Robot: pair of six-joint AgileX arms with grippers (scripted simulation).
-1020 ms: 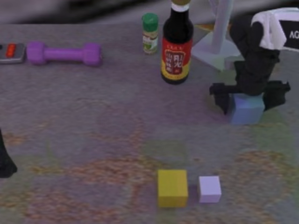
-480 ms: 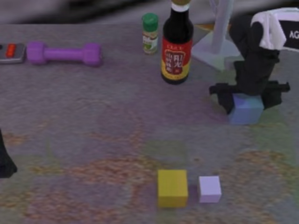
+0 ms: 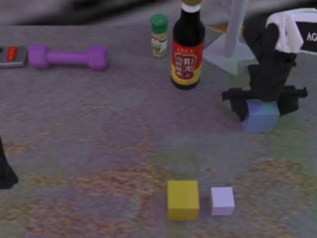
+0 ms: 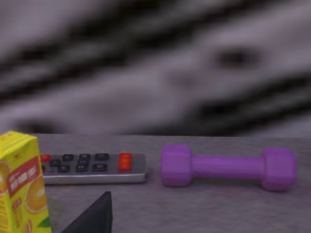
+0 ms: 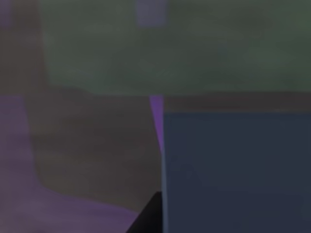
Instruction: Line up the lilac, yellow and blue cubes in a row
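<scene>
- Right gripper sits in the right middle of the top view, its two black fingers on either side of the blue cube with the arm above it; whether they press the cube's faces cannot be told.
- Blue cube rests on the table in the right half of the frame, below and right of the soy sauce bottle.
- Yellow cube and lilac cube lie side by side at the lower centre, just apart, the lilac one on the right.
- Left gripper is parked at the left edge.
- Purple dumbbell, a remote and a green-capped jar line the upper part of the frame.
- Left wrist view also shows a yellow juice carton.
</scene>
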